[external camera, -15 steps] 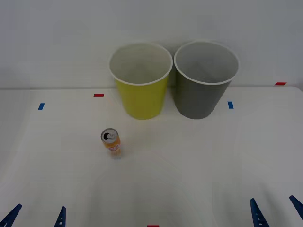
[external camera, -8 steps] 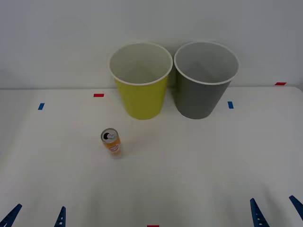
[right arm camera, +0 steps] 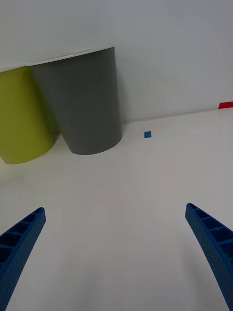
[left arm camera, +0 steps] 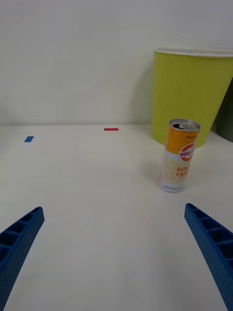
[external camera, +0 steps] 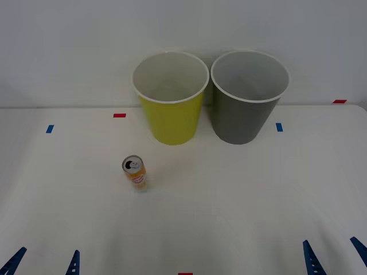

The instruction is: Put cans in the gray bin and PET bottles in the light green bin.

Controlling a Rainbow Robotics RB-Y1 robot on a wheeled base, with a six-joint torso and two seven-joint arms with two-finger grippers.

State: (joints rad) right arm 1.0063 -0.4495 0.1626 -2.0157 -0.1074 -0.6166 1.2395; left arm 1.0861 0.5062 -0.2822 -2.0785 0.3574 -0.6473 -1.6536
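Small slim drink can point(external camera: 135, 173), orange-yellow and white label with red lettering, silver top: stands upright on the white worktop point(external camera: 241, 200), left of centre in the front view, long axis vertical, opened top facing up. In the left wrist view the label lettering faces the camera. Nothing touches it.

Task progress, as a judgement: nothing sorted yet. The can is out on the worktop, well apart from both bins; pick-up, carry and drop into the gray bin all remain. No PET bottle seen on the worktop.

Tall round tapered dark gray plastic bin with white rim point(external camera: 248, 109): upper centre-right of the front view, upright, mouth open upward, pale inside looks empty as far as visible. Tall round tapered yellow-green plastic bin with white rim point(external camera: 172, 117): just beside it on the left, upright, likewise looks empty.

Left gripper point(external camera: 43, 262): lower left corner of the front view, blue ribbed fingers spread apart, holding nothing; can lies ahead of it and toward centre.

Right gripper point(external camera: 334, 256): lower right corner, fingers spread apart, empty, gray bin ahead.
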